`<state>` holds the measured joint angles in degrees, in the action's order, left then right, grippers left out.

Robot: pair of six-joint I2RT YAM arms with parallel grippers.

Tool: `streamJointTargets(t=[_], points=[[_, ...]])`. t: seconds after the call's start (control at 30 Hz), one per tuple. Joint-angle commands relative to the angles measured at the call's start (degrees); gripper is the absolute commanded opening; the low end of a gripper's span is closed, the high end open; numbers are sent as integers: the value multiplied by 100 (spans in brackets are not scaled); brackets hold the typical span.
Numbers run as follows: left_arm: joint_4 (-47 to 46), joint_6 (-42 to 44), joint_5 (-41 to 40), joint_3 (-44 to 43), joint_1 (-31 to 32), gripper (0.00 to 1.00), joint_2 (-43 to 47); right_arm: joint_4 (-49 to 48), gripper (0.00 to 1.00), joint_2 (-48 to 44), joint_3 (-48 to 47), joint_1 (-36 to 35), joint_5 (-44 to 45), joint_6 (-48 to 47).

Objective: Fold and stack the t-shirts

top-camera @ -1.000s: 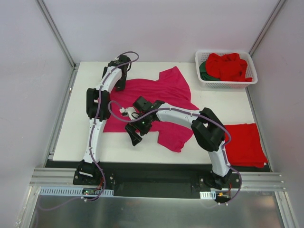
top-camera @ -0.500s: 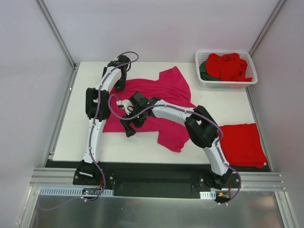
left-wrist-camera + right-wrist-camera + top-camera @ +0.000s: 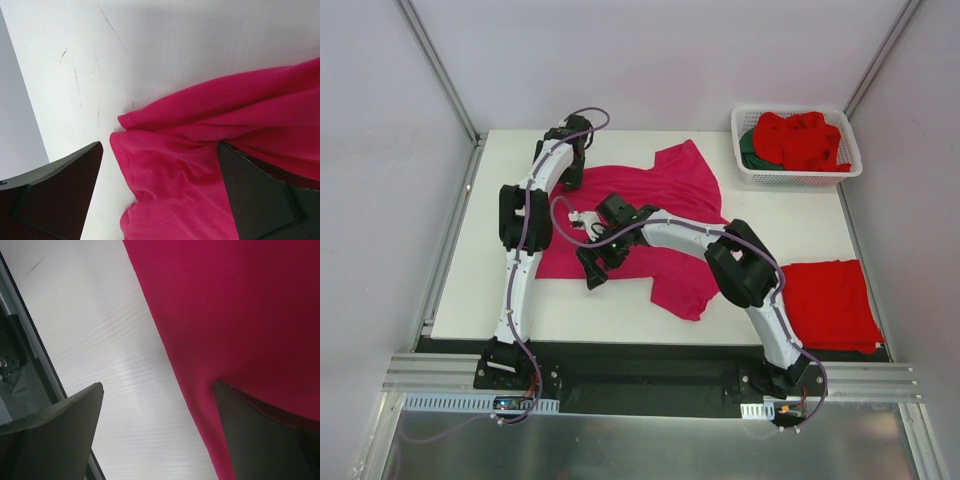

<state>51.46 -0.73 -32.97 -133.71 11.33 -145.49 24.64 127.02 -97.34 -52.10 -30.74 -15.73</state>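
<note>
A magenta-pink t-shirt (image 3: pixel 665 200) lies spread on the white table (image 3: pixel 480 260). My left gripper (image 3: pixel 573 182) hovers open over the shirt's far left corner. In the left wrist view a bunched sleeve edge (image 3: pixel 200 150) lies between the dark fingers of the left gripper (image 3: pixel 160 200). My right gripper (image 3: pixel 592 272) stands open at the shirt's near left hem. In the right wrist view the hem's edge (image 3: pixel 240 315) runs between the spread jaws of the right gripper (image 3: pixel 157 437), with bare table on the left. A folded red t-shirt (image 3: pixel 832 303) lies at the near right.
A white slotted basket (image 3: pixel 795 180) at the back right holds crumpled red t-shirts (image 3: pixel 802 140) and a dark green one (image 3: pixel 748 150). Grey walls and metal rails ring the table. The right arm's elbow (image 3: pixel 745 265) hangs over the magenta shirt's near right part.
My right arm has swung left and slightly away from me, bringing its open gripper to the shirt's near left hem. The left arm has stayed put.
</note>
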Motion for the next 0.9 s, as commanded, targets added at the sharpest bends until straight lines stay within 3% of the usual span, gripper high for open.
streamJointTargets(t=[0.0,0.87], points=[[101,20,28,-331,-193,99,21,813,96,-10,496,-196,112,-88],[-163,258,-552,-103,-579,99,302,1253,96,-397,1068,-503,534,-229]])
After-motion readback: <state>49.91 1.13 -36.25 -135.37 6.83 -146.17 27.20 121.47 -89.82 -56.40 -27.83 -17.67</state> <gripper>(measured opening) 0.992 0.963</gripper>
